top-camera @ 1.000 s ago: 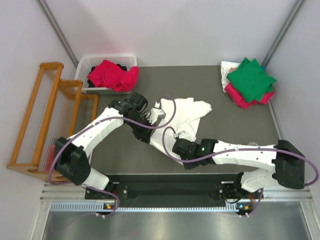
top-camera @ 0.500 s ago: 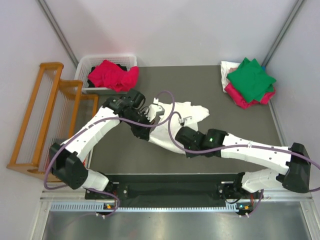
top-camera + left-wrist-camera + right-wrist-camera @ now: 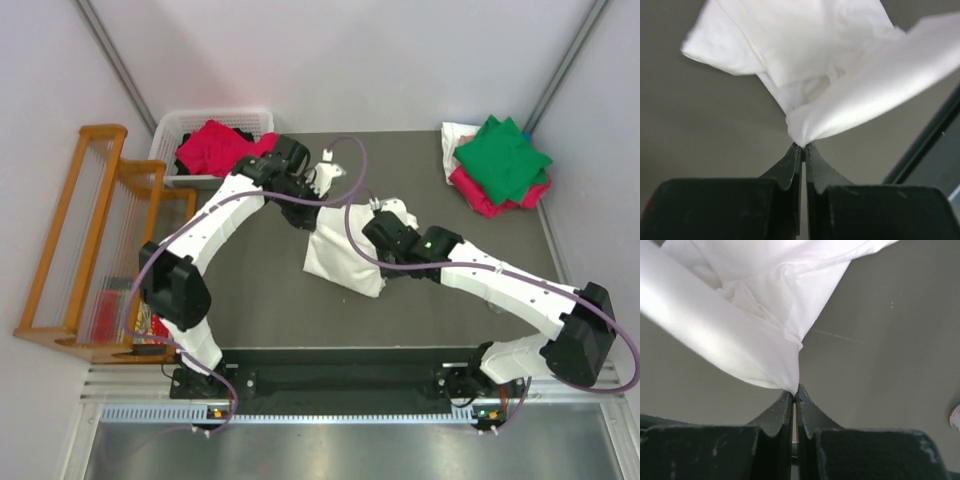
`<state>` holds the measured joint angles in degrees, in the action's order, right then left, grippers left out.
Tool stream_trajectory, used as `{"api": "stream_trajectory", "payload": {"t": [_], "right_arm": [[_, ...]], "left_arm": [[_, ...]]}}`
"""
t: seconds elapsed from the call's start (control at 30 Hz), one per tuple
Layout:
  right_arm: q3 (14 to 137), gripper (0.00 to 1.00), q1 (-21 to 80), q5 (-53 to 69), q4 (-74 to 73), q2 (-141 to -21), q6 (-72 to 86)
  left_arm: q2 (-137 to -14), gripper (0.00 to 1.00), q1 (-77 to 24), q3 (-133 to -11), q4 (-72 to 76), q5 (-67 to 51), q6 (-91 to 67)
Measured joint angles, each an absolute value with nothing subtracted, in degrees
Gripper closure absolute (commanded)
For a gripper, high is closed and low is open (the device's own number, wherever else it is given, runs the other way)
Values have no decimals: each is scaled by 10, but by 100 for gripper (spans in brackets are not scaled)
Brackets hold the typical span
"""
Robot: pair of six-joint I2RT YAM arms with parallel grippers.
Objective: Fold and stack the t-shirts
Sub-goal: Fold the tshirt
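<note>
Clamped tight in the left pincer [image 3: 803,146], a bunched edge of the white t-shirt [image 3: 345,255]; nipped just as narrowly in the right pincer [image 3: 795,388], another edge of the same cloth. Strung between the two over the middle of the dark counter [image 3: 250,290], draping down toward the near side in a doubled sheet. Farther out, at the far left corner, a crimson-pink t-shirt [image 3: 225,148] heaped in the white basket [image 3: 168,128]; at the far right, a green t-shirt [image 3: 503,155] lying atop a folded crimson-pink t-shirt [image 3: 478,195]
</note>
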<state>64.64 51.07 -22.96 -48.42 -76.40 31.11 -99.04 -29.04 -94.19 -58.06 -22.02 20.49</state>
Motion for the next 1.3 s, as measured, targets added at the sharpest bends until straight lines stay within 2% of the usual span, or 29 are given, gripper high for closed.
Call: {"api": "stream_trajectory", "payload": {"t": [0.23, 0.8, 1.3], "right_arm": [[648, 100, 486, -227, -450, -766, 287], [659, 100, 347, -175, -365, -850, 229], [727, 100, 291, -149, -336, -952, 202]], "left_arm": [[-1079, 100, -269, -1044, -570, -208, 197], [-1126, 100, -266, -1076, -550, -199, 187], [-1258, 100, -251, -1170, -530, -185, 181]]}}
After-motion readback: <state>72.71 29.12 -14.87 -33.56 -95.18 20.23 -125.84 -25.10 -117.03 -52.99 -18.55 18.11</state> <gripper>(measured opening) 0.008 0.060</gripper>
